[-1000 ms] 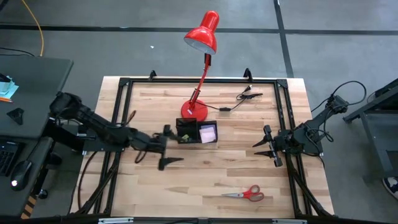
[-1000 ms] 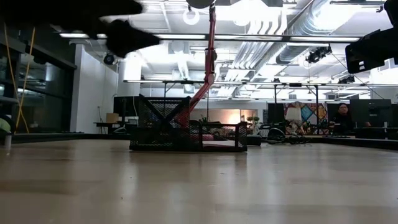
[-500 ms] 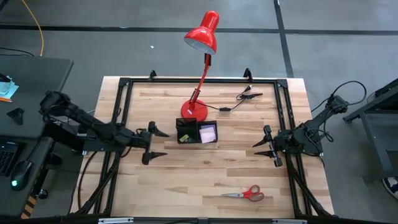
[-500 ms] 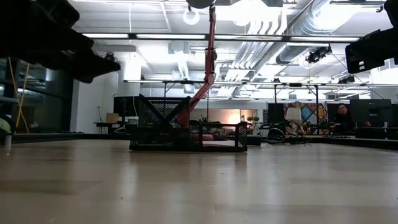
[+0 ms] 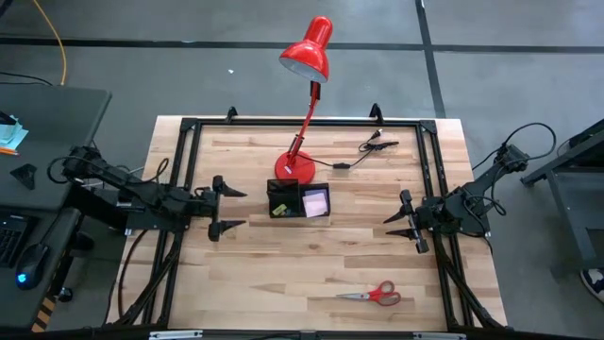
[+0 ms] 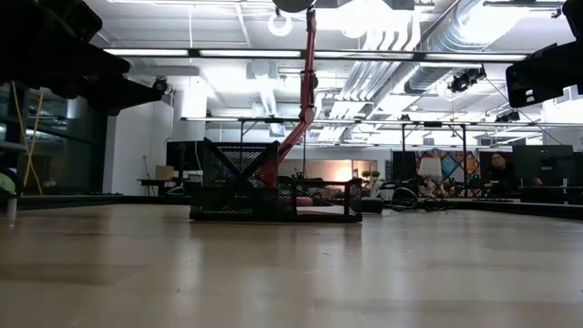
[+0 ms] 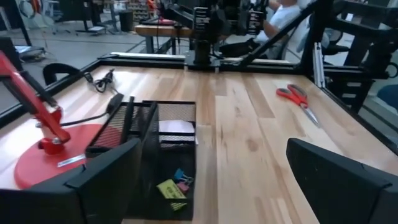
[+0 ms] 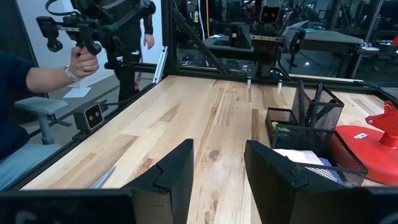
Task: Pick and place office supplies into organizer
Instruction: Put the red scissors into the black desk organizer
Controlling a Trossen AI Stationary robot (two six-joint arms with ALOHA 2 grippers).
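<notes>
The black mesh organizer stands at the table's middle, in front of the red lamp's base. In it are black pens, a pale purple sticky pad and small coloured clips. The red-handled scissors lie flat near the table's near edge, right of middle; they also show in the left wrist view. My left gripper is wide open and empty, left of the organizer and above the table. My right gripper is open and empty at the table's right side. A separate pale pink pad lies on top of the purple pad in the organizer.
The red desk lamp rises from its round base just behind the organizer. A black cable with clips lies at the far right. A black frame runs along the table's edges. A person's hand holds a device beyond the table.
My left gripper has drawn back from beside the organizer toward the table's left edge, staying above the table. The organizer, the scissors and my right arm have kept still.
</notes>
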